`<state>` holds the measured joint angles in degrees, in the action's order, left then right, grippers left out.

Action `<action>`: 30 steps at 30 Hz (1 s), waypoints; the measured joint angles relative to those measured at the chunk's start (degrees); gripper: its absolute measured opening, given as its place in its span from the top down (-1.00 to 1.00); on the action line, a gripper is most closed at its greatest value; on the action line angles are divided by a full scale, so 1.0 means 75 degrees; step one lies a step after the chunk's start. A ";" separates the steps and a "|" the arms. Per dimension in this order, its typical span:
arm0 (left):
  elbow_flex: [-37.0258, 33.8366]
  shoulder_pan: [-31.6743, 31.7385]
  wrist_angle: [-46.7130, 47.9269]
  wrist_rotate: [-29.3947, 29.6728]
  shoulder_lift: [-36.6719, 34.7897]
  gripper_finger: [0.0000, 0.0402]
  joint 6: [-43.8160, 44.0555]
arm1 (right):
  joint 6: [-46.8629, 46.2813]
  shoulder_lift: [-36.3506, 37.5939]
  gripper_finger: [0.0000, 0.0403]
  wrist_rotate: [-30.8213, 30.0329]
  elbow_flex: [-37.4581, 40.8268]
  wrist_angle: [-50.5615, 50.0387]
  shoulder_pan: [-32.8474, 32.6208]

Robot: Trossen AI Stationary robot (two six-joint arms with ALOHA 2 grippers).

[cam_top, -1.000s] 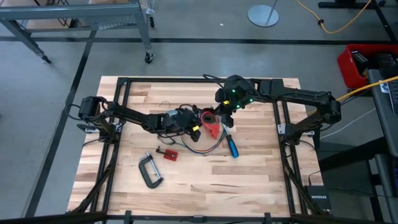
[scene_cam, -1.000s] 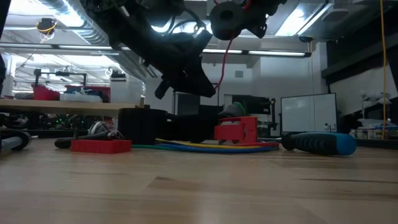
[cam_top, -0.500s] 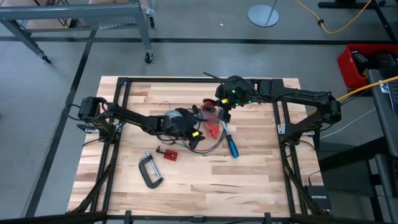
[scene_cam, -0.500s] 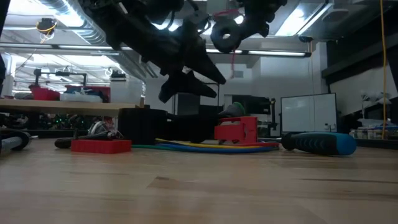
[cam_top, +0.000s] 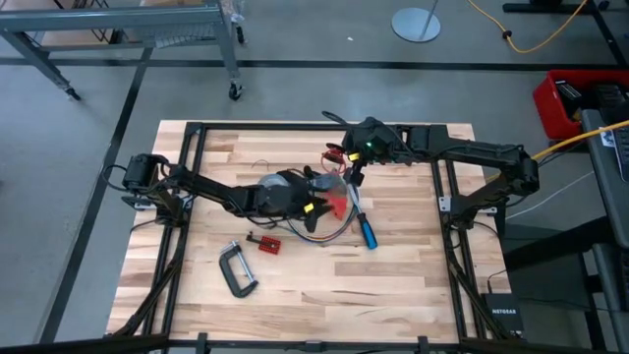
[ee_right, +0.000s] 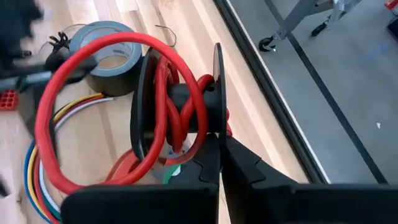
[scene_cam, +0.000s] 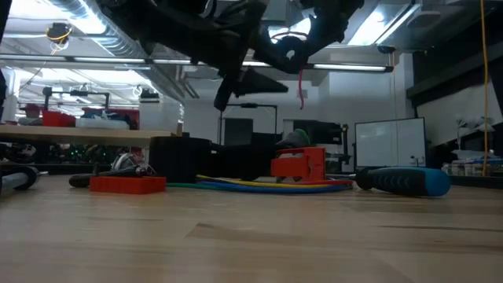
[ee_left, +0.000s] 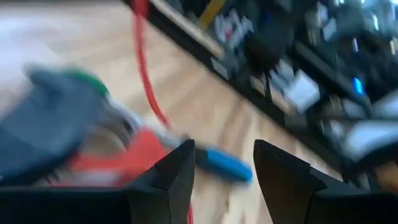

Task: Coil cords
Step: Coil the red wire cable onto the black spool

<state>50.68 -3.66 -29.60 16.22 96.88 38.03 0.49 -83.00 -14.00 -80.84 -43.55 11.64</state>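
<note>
A red cord (ee_right: 166,99) is wound on a small black spool (ee_right: 144,93), with one wide loose loop (ee_right: 59,93) standing off it. My right gripper (cam_top: 352,165) is shut on the spool and holds it above the table's far middle. The cord's free end (scene_cam: 300,86) dangles below. My left gripper (scene_cam: 253,79) hovers open just left of the spool and touches nothing. A multi-coloured cord bundle (scene_cam: 259,185) lies flat on the table beneath them, beside a red fixture (scene_cam: 299,165). My right gripper pinches the rim of the spool's black flange (ee_right: 217,93) between its two fingers, edge-on. The spool is lifted clear of the table. The red cord is wrapped around the spool's hub, and a slack loop spreads out past the other flange.
A grey tape roll (ee_right: 112,46) lies near the fixture, and a blue-handled screwdriver (cam_top: 366,231) lies to its right. A red block (cam_top: 267,243) and a black C-clamp (cam_top: 236,267) lie nearer the front edge. The front half of the table is mostly bare wood.
My left gripper has opened, let go of the red cord, risen and moved right toward the spool. My right gripper has turned and shifted the spool toward the far edge. The cord's end, drawn down to the left gripper before, now hangs short and free.
</note>
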 joint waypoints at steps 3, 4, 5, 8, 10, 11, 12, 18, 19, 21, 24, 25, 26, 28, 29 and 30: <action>-0.0003 0.0009 -0.0615 0.0955 0.0000 0.24 0.0122 | 0.0003 0.0000 0.98 -0.0192 0.0000 -0.0010 -0.0002; -0.0005 0.0009 -0.0827 0.1214 0.0000 0.25 0.0123 | 0.0009 0.0000 0.98 -0.0284 0.0000 -0.0016 -0.0006; -0.0006 0.0015 -0.1049 0.1446 0.0000 0.25 0.0125 | 0.0007 0.0000 0.98 -0.0374 0.0000 -0.0017 -0.0006; -0.0006 0.0064 -0.1754 0.1811 0.0000 0.25 0.0124 | 0.0009 0.0000 0.98 -0.0486 0.0000 -0.0014 -0.0003; -0.0006 0.0154 -0.2174 0.1840 0.0000 0.25 0.0124 | 0.0009 0.0000 0.98 -0.0515 0.0000 -0.0003 -0.0003; -0.0006 0.0204 -0.2358 0.1843 0.0000 0.25 0.0124 | 0.0009 0.0000 0.98 -0.0514 0.0000 -0.0002 -0.0003; -0.0006 0.0255 -0.2508 0.1846 0.0000 0.25 0.0124 | 0.0007 0.0000 0.98 -0.0513 0.0000 0.0002 -0.0003; -0.0006 0.0423 -0.3006 0.1854 0.0000 0.25 0.0162 | 0.0006 0.0000 0.98 -0.0512 0.0000 0.0018 -0.0003; -0.0006 0.0434 -0.3036 0.1853 0.0000 0.25 0.0170 | 0.0006 0.0000 0.98 -0.0512 0.0000 0.0018 -0.0003; -0.0006 0.0437 -0.3098 0.1851 0.0000 0.25 0.0170 | 0.0006 0.0000 0.98 -0.0512 0.0000 0.0035 -0.0003; -0.0006 0.0437 -0.3165 0.1849 0.0000 0.25 0.0271 | 0.0006 0.0002 0.98 -0.0509 0.0000 0.0035 -0.0003; -0.0006 0.0430 -0.3174 0.1849 0.0000 0.25 0.0294 | 0.0006 0.0003 0.98 -0.0509 0.0000 0.0035 -0.0003; -0.0006 0.0406 -0.3168 0.1849 0.0000 0.25 0.0313 | 0.0006 0.0003 0.98 -0.0507 0.0000 0.0035 -0.0003; -0.0006 0.0376 -0.3154 0.1849 0.0000 0.25 0.0308 | 0.0006 0.0003 0.98 -0.0506 0.0000 0.0035 -0.0003; -0.0006 0.0373 -0.3156 0.1849 0.0000 0.25 0.0305 | 0.0006 0.0003 0.98 -0.0506 0.0000 0.0035 -0.0003; -0.0006 0.0373 -0.3164 0.1849 0.0000 0.25 0.0292 | 0.0006 0.0003 0.98 -0.0506 0.0000 0.0035 -0.0003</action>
<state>50.63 -0.86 -53.33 30.09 96.88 40.23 0.54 -82.98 -17.80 -80.84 -43.29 11.62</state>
